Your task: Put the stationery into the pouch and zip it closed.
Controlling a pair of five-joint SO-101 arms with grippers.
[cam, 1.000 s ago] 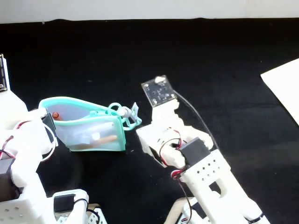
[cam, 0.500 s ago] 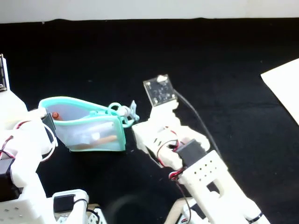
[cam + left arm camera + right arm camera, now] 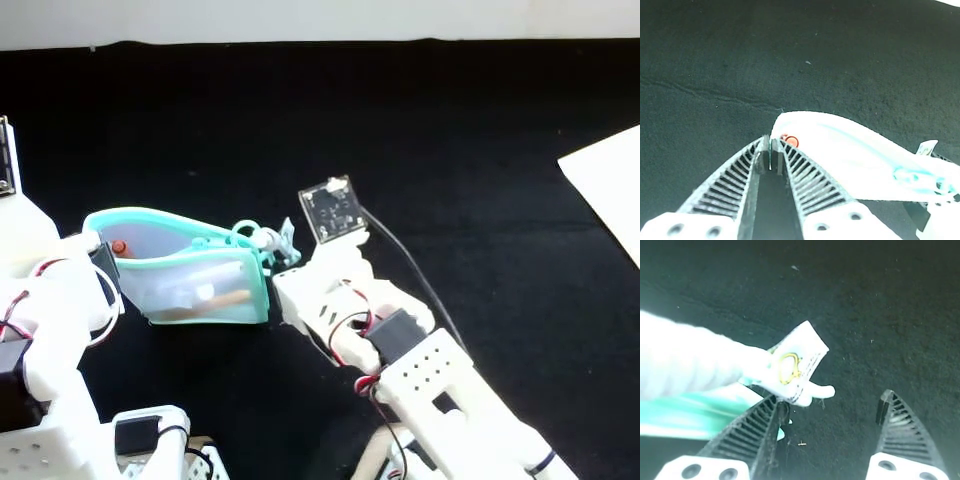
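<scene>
On the left side of the desk [image 3: 470, 120], the left gripper [image 3: 770, 152] is clamped on one end of the teal-rimmed pouch [image 3: 190, 275], with stationery [image 3: 215, 298] showing inside. At the pouch's other end the right gripper [image 3: 832, 399] is spread apart, one finger just beside the zip tab [image 3: 792, 365]. Farther off, a white sheet [image 3: 610, 190] lies at the right edge

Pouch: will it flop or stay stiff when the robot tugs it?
Probably floppy: the pouch bulges unevenly where the left gripper pinches its end. Its thin, see-through wall suggests lightness, so a tug may drag it.
</scene>
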